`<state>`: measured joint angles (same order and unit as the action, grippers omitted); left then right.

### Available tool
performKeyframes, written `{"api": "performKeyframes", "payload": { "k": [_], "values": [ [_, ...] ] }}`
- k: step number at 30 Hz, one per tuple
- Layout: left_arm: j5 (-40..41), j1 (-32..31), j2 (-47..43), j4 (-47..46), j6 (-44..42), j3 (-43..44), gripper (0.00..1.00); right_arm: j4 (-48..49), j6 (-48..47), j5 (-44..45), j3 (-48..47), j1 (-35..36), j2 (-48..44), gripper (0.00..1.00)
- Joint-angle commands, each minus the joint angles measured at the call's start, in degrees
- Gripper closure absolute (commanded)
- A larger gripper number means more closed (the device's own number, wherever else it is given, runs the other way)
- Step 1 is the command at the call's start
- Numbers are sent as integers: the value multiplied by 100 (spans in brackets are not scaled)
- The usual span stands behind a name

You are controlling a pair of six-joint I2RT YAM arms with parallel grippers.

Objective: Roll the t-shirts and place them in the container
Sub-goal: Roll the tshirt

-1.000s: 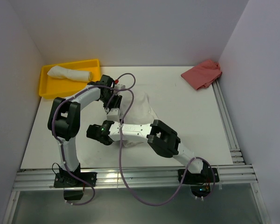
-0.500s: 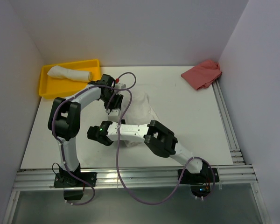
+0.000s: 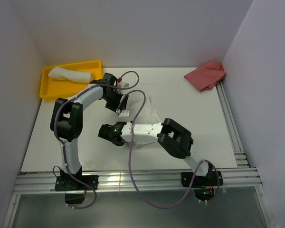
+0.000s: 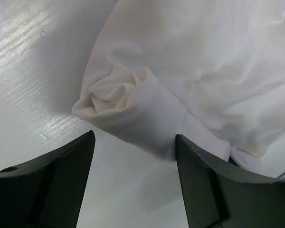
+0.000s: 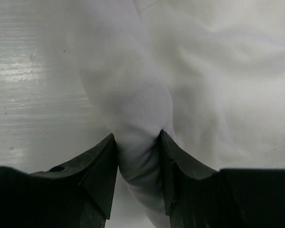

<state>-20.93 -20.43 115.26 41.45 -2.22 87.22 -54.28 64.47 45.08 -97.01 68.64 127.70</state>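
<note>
- The left gripper (image 4: pixel 134 142) gapes wide; the rolled end of the shirt (image 4: pixel 133 102) lies loose between its fingers.
- The right gripper (image 5: pixel 137 140) is pinched tight on a bunched fold of that shirt, at the middle of the table (image 3: pixel 194 123).
- A second shirt (image 3: pixel 71 74), rolled, lies in the yellow tray (image 3: pixel 46 90).

Tally, all views combined.

- White t-shirts: two counted, a rolled t-shirt (image 3: pixel 70 74) and a half-rolled t-shirt (image 3: pixel 150 112).
- Yellow tray (image 3: pixel 48 89): one.
- Pinkish-red cloth (image 3: pixel 205 75): one.
- Tabletop (image 3: pixel 190 128): one.
- Robot arms: two, recorded as left arm (image 3: pixel 66 121) and right arm (image 3: pixel 176 140).
- Hands: two, left hand (image 4: pixel 134 142) and right hand (image 5: pixel 137 142). Two dark fingers are seen on each, four in total.
</note>
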Motion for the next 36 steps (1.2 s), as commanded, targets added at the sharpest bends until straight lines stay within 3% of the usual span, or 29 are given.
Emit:
{"api": "performKeyframes", "payload": {
  "k": [1,6,13,25,30,31,36],
  "values": [
    [-288,117,-74,170,-112,453,25,1843,-364,-1491,1033,-272,-569,61],
    [-526,320,-267,390,-226,744,21,4037,-532,-3301,2616,-798,-1536,66],
    [-737,627,-653,469,-419,402,20,6495,108,-4849,3845,-1300,-1748,67],
    [-510,645,-733,39,-473,-503,26,9346,1629,-5598,5130,-1564,-1450,67],
    [-61,645,-681,-234,-393,-662,28,9208,1657,-5554,5078,-1573,-1344,60],
    [18,645,-637,-304,-385,-671,29,9199,1639,-5536,5078,-1582,-1353,55],
    [457,645,-505,-497,-358,-803,38,8559,1455,-5090,5052,-1564,-1598,48]
  ]
}}
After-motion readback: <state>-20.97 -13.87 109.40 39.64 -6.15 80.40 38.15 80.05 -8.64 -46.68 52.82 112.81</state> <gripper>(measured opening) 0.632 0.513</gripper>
